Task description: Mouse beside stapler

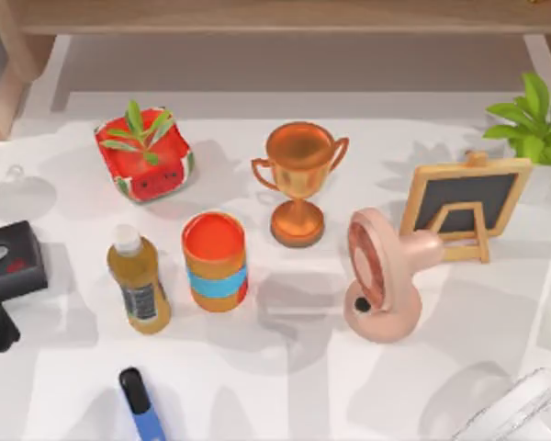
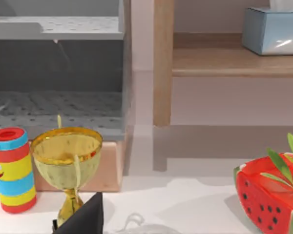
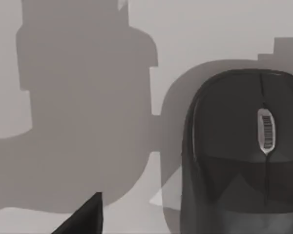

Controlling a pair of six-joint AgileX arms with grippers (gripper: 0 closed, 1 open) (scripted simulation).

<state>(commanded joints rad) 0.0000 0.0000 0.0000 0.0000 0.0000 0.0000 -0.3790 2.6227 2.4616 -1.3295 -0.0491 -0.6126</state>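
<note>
A black mouse [image 3: 244, 156] with a grey scroll wheel lies on the pale table, close under my right wrist camera. A dark part of my right gripper [image 3: 83, 217] shows beside it, apart from the mouse. In the top view my right arm [image 1: 519, 409] comes in at the front right corner. The stapler [image 1: 140, 400], blue with a black top, lies at the front left edge of the table. My left arm [image 1: 9, 276] stays parked at the left edge, and a dark tip of its gripper [image 2: 83, 217] shows in the left wrist view.
Across the middle stand a watermelon planter [image 1: 145, 156], an amber bottle [image 1: 138, 280], an orange can [image 1: 216, 262], a bronze trophy [image 1: 298, 184], a pink round fan [image 1: 381, 276] and a small chalkboard easel [image 1: 464, 197]. A green plant [image 1: 533, 119] is at the far right.
</note>
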